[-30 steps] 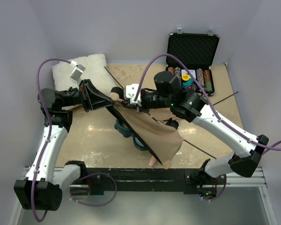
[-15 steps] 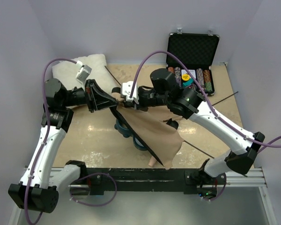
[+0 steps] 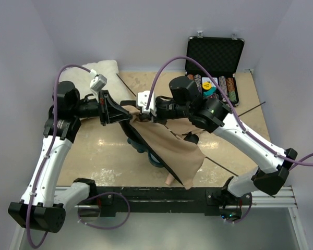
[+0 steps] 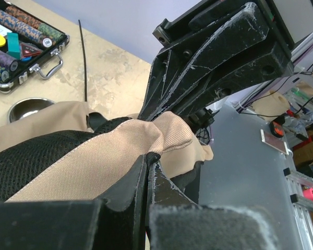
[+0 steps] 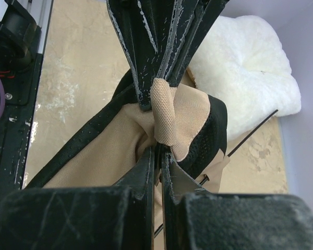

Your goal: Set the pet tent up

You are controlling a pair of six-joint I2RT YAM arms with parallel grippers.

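Both grippers meet tip to tip above the middle of the table [image 3: 94,151], each pinched closed on the same bunched corner of the tent [image 3: 172,148]. In the overhead view the left gripper [image 3: 128,114] reaches in from the left and the right gripper [image 3: 136,116] from the right, the two nearly touching.

From the left wrist view, the left gripper [image 4: 150,157] has its jaws pressed together on a fold of tan fabric with black mesh beside it, and the right gripper [image 4: 214,57] looms just beyond, clamped on the same fold. From the right wrist view, the right gripper [image 5: 159,152] is closed on the tent [image 5: 115,140] just below a tight tan roll, and the left gripper [image 5: 161,47] bites that roll from the far side.

From this held corner the tent hangs and spreads toward the near right, a loose tan sheet with a black edge, its lower part lying on the table and covering some dark bluish things I cannot make out.

A white pillow [image 3: 107,70] sits at the far left corner. An open black case [image 3: 215,57] with rows of chips stands at the far right. One thin dark pole [image 3: 250,110] lies right of the case, another [image 3: 221,164] near the tent's right side.
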